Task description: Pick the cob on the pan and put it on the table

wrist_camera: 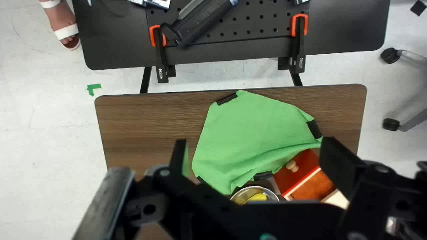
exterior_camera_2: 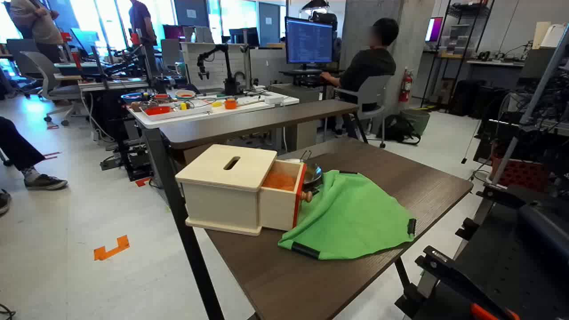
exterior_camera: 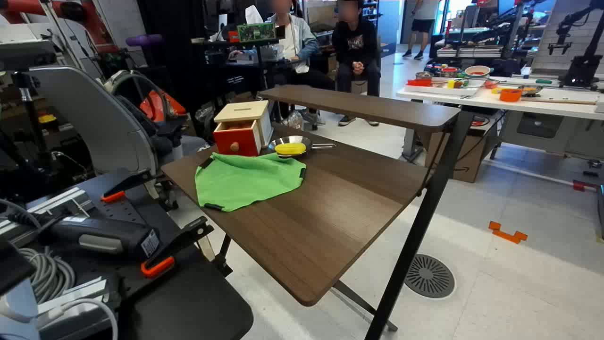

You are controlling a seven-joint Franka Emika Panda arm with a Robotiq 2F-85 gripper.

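Note:
The yellow cob (exterior_camera: 290, 149) lies in a small metal pan (exterior_camera: 304, 140) on the brown table (exterior_camera: 339, 208). In the wrist view the cob (wrist_camera: 257, 197) and pan (wrist_camera: 245, 191) are partly covered by my gripper's body. In an exterior view the pan (exterior_camera_2: 316, 174) is partly behind the wooden box, and I cannot make out the cob there. My gripper (wrist_camera: 255, 141) is open and empty, its fingers wide apart, high above the table (wrist_camera: 143, 123). It is out of view in both exterior views.
A green cloth (exterior_camera: 250, 179) with black corner patches lies beside the pan. A wooden box (exterior_camera_2: 222, 195) with its red-fronted drawer (exterior_camera: 238, 140) pulled out stands next to the pan. A raised shelf (exterior_camera: 358, 104) runs along the table's rear. A black bench with clamps (wrist_camera: 233, 53) faces the table.

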